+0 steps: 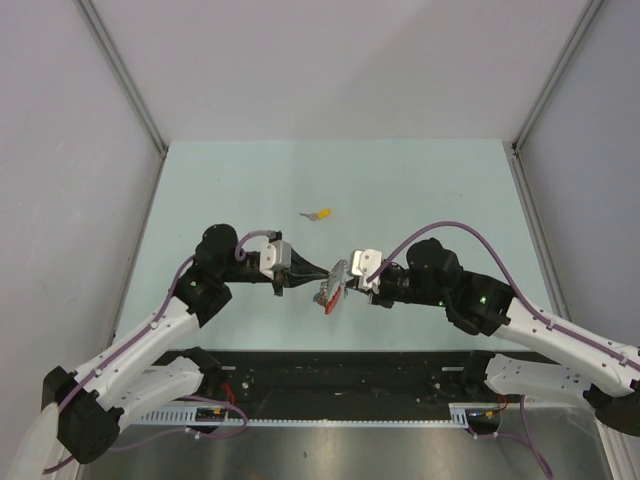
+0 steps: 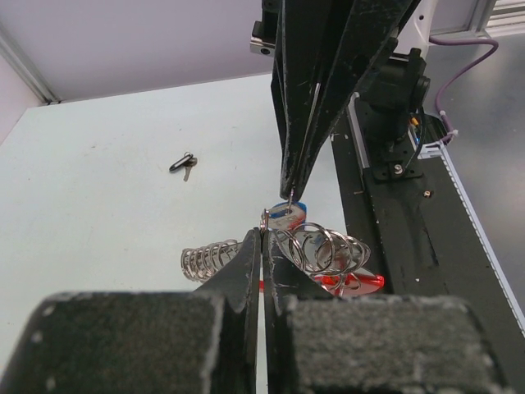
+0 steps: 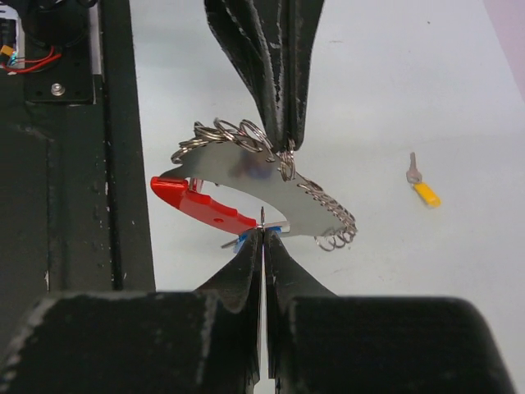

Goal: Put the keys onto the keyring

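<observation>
My two grippers meet tip to tip above the table's middle. My left gripper (image 1: 316,276) (image 2: 262,233) is shut on a silver ring of the keyring (image 2: 321,246), a bunch of silver rings and chain links on a curved silver piece (image 3: 262,182) with a red part (image 3: 201,205). My right gripper (image 1: 342,274) (image 3: 262,230) is shut on the blue-capped key (image 2: 293,215), held edge-on against the keyring; only a sliver of blue (image 3: 243,243) shows in the right wrist view. The yellow-capped key (image 1: 320,214) (image 3: 422,188) lies apart on the table. No red-capped key is in view.
A small black ring with a little key (image 2: 182,164) lies on the pale green table (image 1: 420,190) off to one side. The black base rail (image 1: 350,370) runs along the near edge. Grey walls enclose the sides and back.
</observation>
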### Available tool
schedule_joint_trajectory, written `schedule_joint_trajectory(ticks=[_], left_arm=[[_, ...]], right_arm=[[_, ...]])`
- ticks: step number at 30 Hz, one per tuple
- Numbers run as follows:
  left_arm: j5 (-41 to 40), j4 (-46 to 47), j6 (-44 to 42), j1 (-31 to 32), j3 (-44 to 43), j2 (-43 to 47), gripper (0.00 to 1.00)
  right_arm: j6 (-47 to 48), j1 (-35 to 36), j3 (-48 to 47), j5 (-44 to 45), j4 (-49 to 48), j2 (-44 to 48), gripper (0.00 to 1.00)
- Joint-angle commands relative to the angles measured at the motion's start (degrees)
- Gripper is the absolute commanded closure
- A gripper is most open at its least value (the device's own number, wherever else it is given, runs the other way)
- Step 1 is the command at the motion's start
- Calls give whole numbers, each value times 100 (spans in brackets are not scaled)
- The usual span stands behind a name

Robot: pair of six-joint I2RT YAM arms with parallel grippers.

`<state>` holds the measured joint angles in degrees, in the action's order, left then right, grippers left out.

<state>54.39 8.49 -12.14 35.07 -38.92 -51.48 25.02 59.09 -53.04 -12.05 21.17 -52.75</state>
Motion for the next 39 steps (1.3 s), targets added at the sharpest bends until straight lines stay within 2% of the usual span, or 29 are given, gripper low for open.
schedule_joint_trajectory(ticks=[1, 6, 19, 39], left_arm=[[274, 215, -280, -18, 25, 60, 100], [300, -111, -500, -9, -73, 130, 100], [423, 56, -351, -18, -37, 209, 100], [388, 250, -192, -18, 24, 218, 100]], right_arm=[[214, -3, -269, -351, -113, 72, 100], [214, -12, -260, -148, -201, 98, 100], [109, -3, -260, 151, -368, -68, 100], [109, 41, -234, -157, -429, -95, 100]])
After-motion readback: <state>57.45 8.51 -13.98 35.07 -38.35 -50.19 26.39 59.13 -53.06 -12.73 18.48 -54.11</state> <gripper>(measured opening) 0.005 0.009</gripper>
